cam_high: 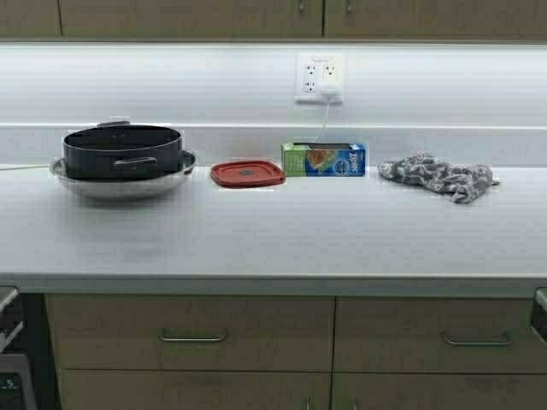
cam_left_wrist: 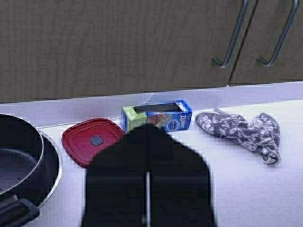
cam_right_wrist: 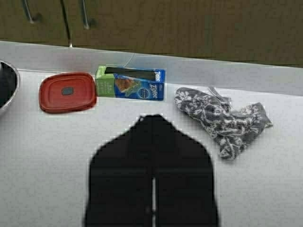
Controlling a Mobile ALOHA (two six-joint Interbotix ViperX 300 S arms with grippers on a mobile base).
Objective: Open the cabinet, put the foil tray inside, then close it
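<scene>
The cabinet (cam_high: 188,17) runs along the top of the high view, both tan doors closed. Its slim metal handles (cam_high: 301,7) sit at the lower edges, and they also show in the left wrist view (cam_left_wrist: 232,40) and the right wrist view (cam_right_wrist: 85,14). The foil tray is not in any view. My left gripper (cam_left_wrist: 147,128) is shut and empty, held back above the counter and pointing towards the red lid and the box. My right gripper (cam_right_wrist: 152,118) is shut and empty, held back above the counter and pointing towards the box and the mitt. Neither gripper shows in the high view.
On the white counter (cam_high: 273,239) stand a black pot (cam_high: 122,151) inside a round steel bowl (cam_high: 124,184), a flat red lid (cam_high: 247,173), a green-and-blue Ziploc box (cam_high: 324,160) and a grey patterned oven mitt (cam_high: 440,176). A wall outlet (cam_high: 320,79) is behind. Base cabinets with drawers (cam_high: 192,333) are below.
</scene>
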